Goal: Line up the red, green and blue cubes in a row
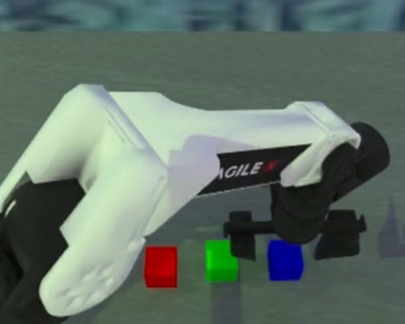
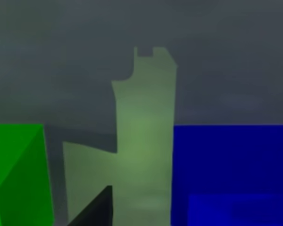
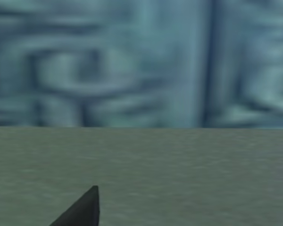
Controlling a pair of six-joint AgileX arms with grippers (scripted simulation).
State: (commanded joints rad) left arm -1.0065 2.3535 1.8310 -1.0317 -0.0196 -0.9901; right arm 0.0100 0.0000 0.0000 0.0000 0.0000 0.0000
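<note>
Three cubes stand in a row near the table's front edge: the red cube [image 1: 160, 266] at left, the green cube [image 1: 221, 260] in the middle, the blue cube [image 1: 285, 260] at right. My left gripper [image 1: 290, 244] hangs open over the blue cube, one finger on each side with gaps, the left finger partly in front of the green cube. The left wrist view shows the green cube [image 2: 19, 174], the blue cube [image 2: 231, 174] and one dark fingertip [image 2: 96, 209] between them. My right arm is out of the top view. One fingertip [image 3: 87, 209] shows over bare table, with nothing beside it.
The white left arm [image 1: 155, 169] reaches across the middle of the table [image 1: 256, 81] and covers much of it. A patterned blue-grey wall [image 3: 141, 61] rises behind the table's far edge.
</note>
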